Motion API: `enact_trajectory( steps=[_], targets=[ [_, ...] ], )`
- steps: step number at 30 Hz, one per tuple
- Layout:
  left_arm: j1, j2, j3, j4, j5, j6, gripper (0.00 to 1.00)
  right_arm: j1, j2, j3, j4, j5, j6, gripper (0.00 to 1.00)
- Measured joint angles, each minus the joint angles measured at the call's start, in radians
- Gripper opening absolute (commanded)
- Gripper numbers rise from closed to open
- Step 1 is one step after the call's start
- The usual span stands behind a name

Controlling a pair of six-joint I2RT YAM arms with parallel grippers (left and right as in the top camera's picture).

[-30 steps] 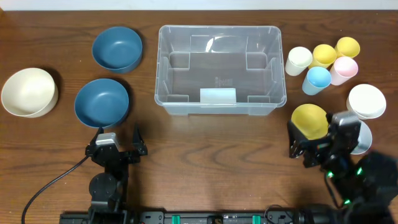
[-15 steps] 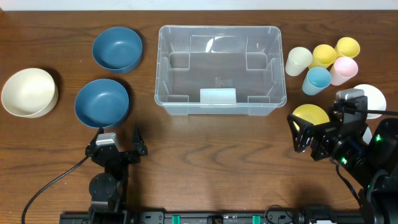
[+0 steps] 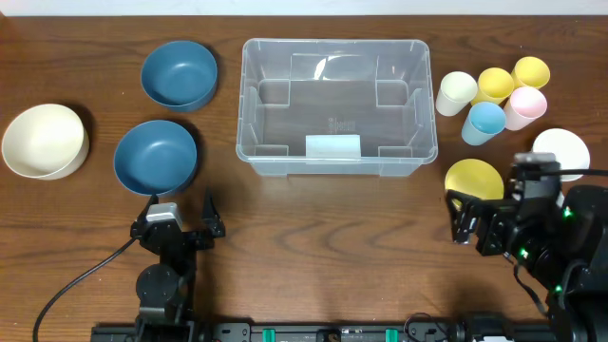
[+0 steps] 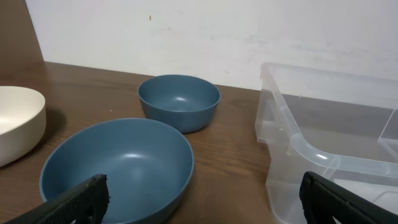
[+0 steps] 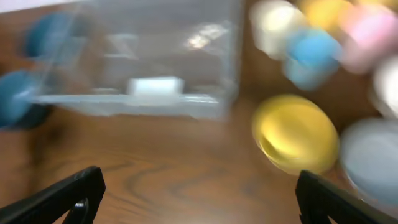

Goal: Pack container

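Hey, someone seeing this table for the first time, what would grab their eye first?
The large clear container sits empty mid-table. Right of it, a cluster of pastel cups and a yellow bowl stand out, the open right gripper close by that bowl. Left lie a cream bowl, a near blue bowl and a far blue bowl.

- The black two-finger left claw (image 3: 180, 201) stands spread wide and empty, its fingers pointing away from the arm's base.
- The black left arm (image 3: 161, 285) sits folded low at the near edge, left of centre.
- The black two-finger right claw (image 3: 456, 218) is likewise spread wide and empty, fingers pointing leftward.
- The black right arm (image 3: 570, 266) reaches in from the near right corner.
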Motion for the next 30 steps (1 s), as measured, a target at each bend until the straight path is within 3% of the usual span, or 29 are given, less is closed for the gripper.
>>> enact_trajectory(
  steps=[5,10,18,27,30],
  targets=[
    [0.0,0.0,0.0,0.0,0.0,0.0,0.98,-0.019,0.0,0.01,-0.163,0.309,0.249,0.99],
    [0.0,0.0,0.0,0.0,0.0,0.0,0.98,-0.096,0.002,0.012,-0.215,0.464,0.364,0.99],
    [0.0,0.0,0.0,0.0,0.0,0.0,0.98,-0.261,0.074,0.021,-0.21,0.461,0.363,0.99],
    [0.0,0.0,0.0,0.0,0.0,0.0,0.98,-0.549,0.324,0.024,-0.146,0.296,0.261,0.99],
    [0.0,0.0,0.0,0.0,0.0,0.0,0.98,-0.66,0.4,0.024,-0.121,0.225,0.21,0.95]
  ],
)
